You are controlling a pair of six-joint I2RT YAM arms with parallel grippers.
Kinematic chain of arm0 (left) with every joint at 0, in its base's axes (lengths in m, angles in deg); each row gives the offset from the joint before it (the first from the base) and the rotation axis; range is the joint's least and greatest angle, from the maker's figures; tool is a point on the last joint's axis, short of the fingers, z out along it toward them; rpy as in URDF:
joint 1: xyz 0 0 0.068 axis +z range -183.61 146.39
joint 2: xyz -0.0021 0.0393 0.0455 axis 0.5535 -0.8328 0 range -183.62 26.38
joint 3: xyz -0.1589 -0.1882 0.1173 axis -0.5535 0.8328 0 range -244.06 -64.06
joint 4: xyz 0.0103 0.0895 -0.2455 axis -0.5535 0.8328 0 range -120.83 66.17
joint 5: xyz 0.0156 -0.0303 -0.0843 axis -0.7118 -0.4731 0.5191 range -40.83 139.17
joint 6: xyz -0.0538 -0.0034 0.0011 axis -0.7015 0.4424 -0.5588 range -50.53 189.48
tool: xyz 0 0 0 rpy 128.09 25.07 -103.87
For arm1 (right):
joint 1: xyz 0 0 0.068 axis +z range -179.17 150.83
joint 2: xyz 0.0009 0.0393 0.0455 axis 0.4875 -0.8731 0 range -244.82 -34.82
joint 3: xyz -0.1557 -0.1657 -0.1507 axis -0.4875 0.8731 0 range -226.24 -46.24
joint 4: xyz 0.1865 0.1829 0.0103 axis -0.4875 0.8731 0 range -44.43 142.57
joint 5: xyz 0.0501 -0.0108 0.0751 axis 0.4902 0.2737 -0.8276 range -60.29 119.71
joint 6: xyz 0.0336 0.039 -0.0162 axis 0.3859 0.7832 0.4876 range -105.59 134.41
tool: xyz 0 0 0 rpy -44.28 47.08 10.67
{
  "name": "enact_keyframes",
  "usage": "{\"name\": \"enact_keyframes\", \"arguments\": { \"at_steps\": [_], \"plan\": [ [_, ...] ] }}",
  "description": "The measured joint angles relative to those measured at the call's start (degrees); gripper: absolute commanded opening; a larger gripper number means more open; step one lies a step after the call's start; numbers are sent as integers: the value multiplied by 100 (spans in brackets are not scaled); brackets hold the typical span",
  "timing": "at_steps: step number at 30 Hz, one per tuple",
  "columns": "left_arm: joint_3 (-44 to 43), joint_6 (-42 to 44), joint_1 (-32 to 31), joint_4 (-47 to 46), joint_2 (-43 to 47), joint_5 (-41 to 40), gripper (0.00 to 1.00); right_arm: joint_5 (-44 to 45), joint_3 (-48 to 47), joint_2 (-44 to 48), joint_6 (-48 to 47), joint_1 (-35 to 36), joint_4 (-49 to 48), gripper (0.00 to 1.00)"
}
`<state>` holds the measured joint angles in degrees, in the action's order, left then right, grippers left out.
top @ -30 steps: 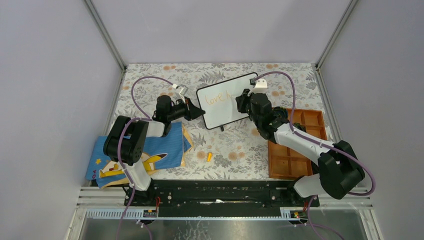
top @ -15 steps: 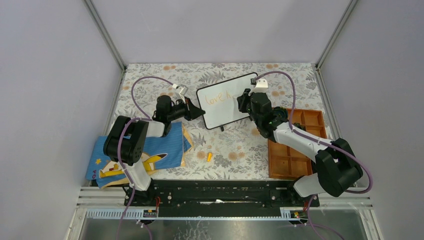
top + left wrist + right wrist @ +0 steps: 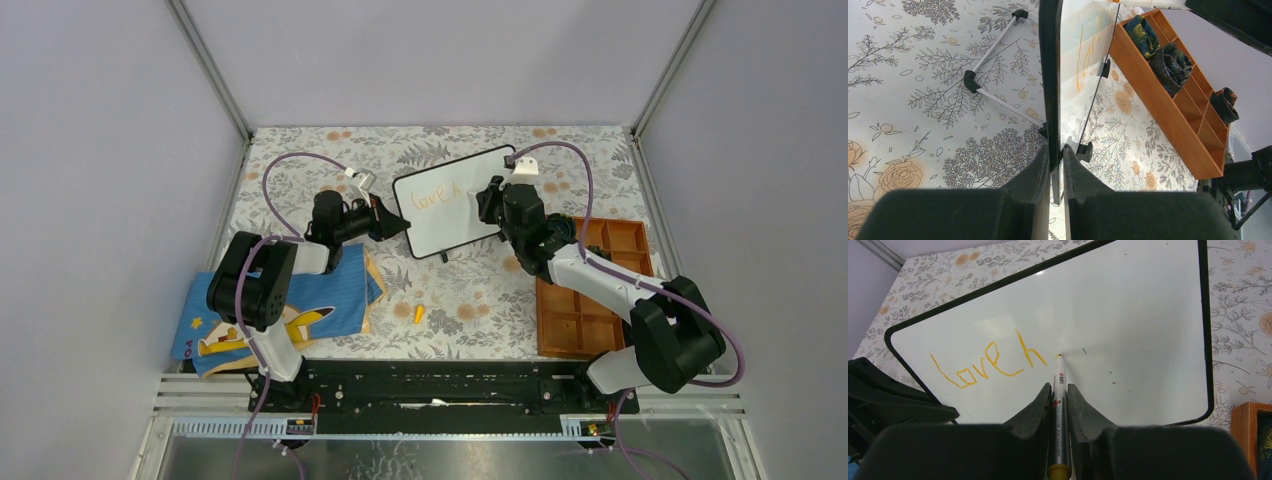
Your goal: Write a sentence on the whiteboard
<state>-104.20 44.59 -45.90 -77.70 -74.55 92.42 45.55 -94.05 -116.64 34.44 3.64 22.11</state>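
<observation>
The whiteboard (image 3: 452, 228) stands tilted at the back middle of the flowered table, white with a thin black frame. My left gripper (image 3: 401, 228) is shut on its lower left edge; in the left wrist view both fingers (image 3: 1038, 170) pinch the frame (image 3: 1050, 75). Orange handwriting (image 3: 988, 362) reads "love h" and is the sentence as it stands (image 3: 432, 197). My right gripper (image 3: 1060, 387) is shut on a silver marker (image 3: 1058, 372). The marker's tip touches the board just right of the "h". From above, the right gripper (image 3: 487, 200) sits at the board's right half.
A wooden compartment tray (image 3: 590, 300) lies at the right, with rolled dark cloths (image 3: 1173, 57) in some cells. A small orange cap (image 3: 419, 313) lies on the table in front. A blue cartoon-printed cloth (image 3: 290, 305) lies under the left arm.
The right wrist has shifted slightly to the right along the board with the marker. The left arm and the board have stayed still.
</observation>
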Motion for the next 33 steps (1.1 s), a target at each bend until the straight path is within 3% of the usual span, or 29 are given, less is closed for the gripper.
{"name": "enact_keyframes", "arguments": {
  "at_steps": [33],
  "plan": [
    [-2,20,-11,31,17,-24,0,-205,-212,-76,61,-63,22,0]
  ]
}}
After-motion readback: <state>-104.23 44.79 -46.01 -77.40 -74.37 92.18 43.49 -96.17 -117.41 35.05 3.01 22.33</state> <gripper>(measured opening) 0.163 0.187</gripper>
